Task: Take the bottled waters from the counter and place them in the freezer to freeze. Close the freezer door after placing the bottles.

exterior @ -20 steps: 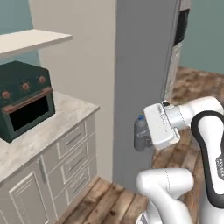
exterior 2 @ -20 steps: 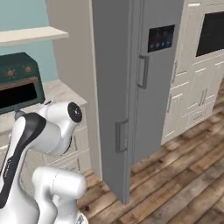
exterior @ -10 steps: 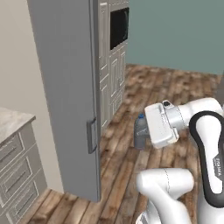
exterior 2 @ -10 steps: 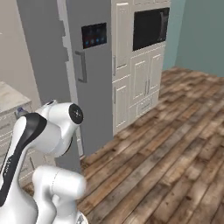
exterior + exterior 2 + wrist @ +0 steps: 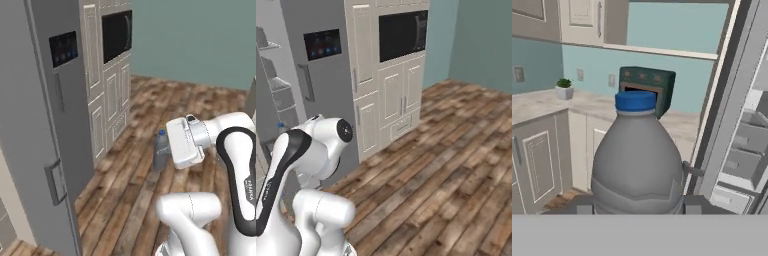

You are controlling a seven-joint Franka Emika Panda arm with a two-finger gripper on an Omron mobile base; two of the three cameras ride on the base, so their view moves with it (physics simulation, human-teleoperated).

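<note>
**A home kitchen**

A tall grey refrigerator with a dark display panel fills the left of the frame. Beside it stand cream panelled cabinets with a built-in oven, over a wood plank floor. A green toaster oven sits on the marbled tabletop.

Upright grey translucent water bottle with blue cap, beside open freezer door.

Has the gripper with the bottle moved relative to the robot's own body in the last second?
No. The gripper holds the bottle at the same spot beside the robot's white body; the base turned instead.
</note>
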